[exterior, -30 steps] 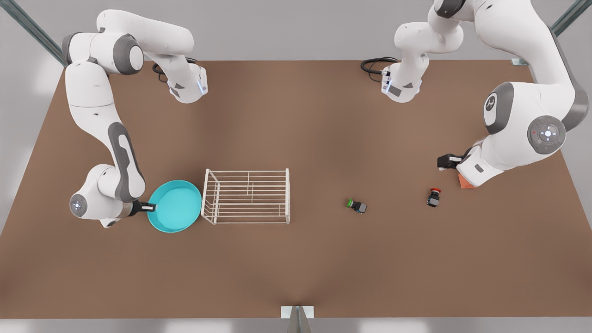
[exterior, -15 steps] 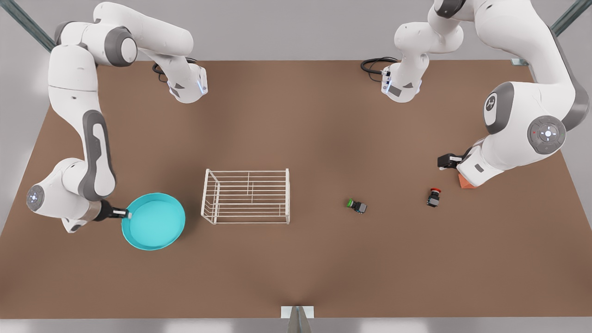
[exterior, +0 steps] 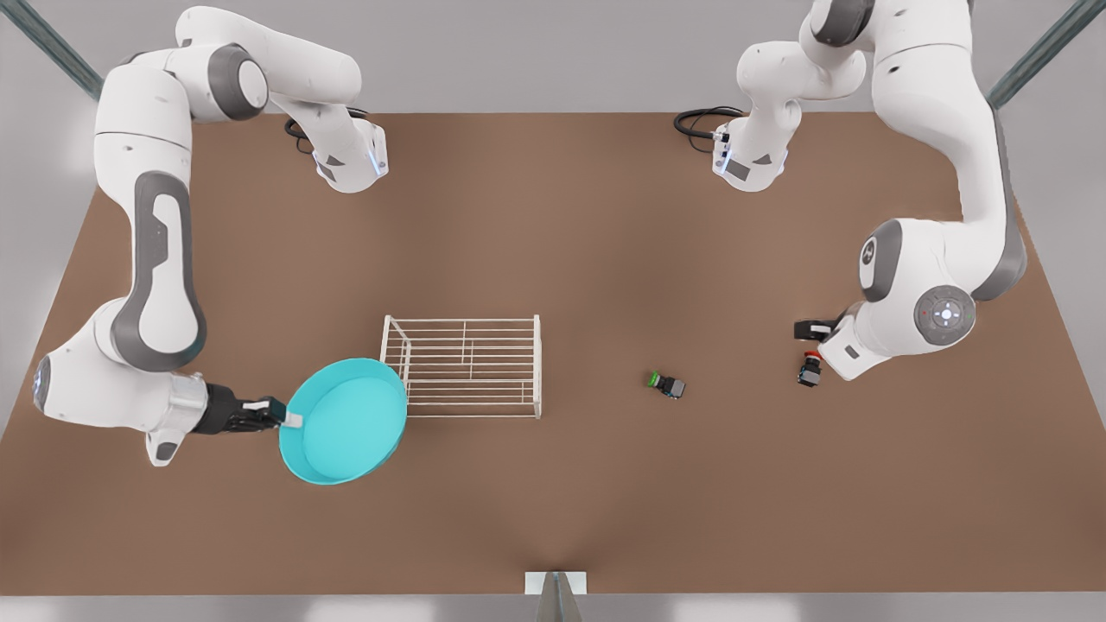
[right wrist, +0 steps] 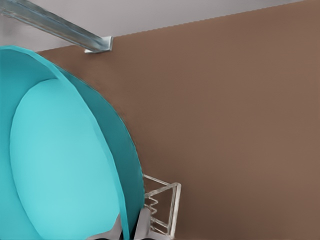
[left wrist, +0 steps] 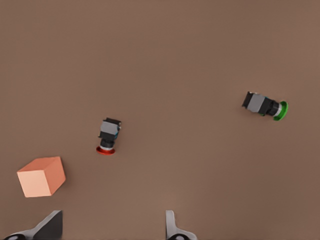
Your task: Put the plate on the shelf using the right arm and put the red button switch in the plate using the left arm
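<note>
Plate [exterior: 350, 423] lower left of front view, rim pinched by right gripper [exterior: 289, 419], overlapping wire shelf [exterior: 462, 365] corner. Advice: keep level, centre over bars before release. Left gripper [left wrist: 112, 226] spread wide near red button switch [exterior: 810, 370], middle right; align jaws across body.

On the brown table [left wrist: 200, 50], the red switch [left wrist: 108, 136] is seen lying on its side, red cap toward the left gripper [left wrist: 112, 227]. An orange cube [left wrist: 41, 176] sits near it. A green switch [left wrist: 265, 105] lies well apart. The gripper's fingers [left wrist: 171, 227] are spread wide.
</note>
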